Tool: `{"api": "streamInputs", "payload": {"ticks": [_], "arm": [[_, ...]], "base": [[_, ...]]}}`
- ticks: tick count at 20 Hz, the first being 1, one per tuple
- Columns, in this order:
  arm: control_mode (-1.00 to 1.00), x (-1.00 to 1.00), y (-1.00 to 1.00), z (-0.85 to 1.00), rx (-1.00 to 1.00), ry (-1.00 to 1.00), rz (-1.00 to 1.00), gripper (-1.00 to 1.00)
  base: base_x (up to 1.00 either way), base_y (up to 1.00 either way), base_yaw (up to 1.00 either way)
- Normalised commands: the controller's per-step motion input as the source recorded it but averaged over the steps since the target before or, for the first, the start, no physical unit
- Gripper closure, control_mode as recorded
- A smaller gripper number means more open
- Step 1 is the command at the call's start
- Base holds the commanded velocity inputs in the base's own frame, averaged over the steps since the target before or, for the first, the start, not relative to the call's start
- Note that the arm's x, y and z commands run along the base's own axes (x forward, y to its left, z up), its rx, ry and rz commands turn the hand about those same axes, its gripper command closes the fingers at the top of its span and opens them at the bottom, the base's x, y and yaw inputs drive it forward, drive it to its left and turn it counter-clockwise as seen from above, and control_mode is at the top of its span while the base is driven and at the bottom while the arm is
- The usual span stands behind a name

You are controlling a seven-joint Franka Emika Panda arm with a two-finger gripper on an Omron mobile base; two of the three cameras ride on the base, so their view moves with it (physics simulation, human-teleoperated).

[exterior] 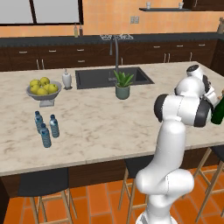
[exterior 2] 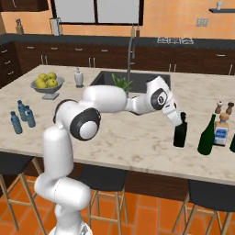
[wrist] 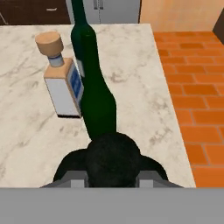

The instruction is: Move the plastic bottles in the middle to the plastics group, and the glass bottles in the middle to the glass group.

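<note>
Left base view: plastics group [exterior: 46,127] stands near-left on the counter.

Right base view: gripper [exterior 2: 180,120] is closed on the black flask [exterior 2: 180,134], near the green bottle [exterior 2: 207,136].

Hand view: lower the flask upright, clear of the green bottle [wrist: 94,83].

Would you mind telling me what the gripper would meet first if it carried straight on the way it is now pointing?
The gripper is shut on the black flask, so that goes with it. Beyond it, the first thing in line looks to be the green bottle, though the gap between them is hard to judge.
</note>
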Motion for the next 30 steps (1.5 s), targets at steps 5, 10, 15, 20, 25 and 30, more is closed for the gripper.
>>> {"api": "streamInputs", "payload": {"ticks": [5, 10, 15, 20, 25, 30], "arm": [[-1.00, 0.00, -0.29, 0.00, 0.00, 0.00, -0.24, 1.00], [-1.00, 0.05, -0.21, -0.03, 0.00, 0.00, -0.08, 1.00], [-1.00, 0.00, -0.10, -0.47, 0.02, -0.01, -0.02, 1.00], [-1.00, 0.00, 0.00, -0.37, 0.02, -0.05, 0.00, 1.00], [-1.00, 0.07, -0.12, -0.05, 0.00, -0.06, 0.00, 1.00], [-1.00, 0.25, -0.20, 0.00, 0.00, -0.03, 0.00, 1.00]], "base": [[0.00, 0.00, 0.00], [0.00, 0.00, 0.00], [0.00, 0.00, 0.00], [0.00, 0.00, 0.00], [0.00, 0.00, 0.00], [0.00, 0.00, 0.00]]}}
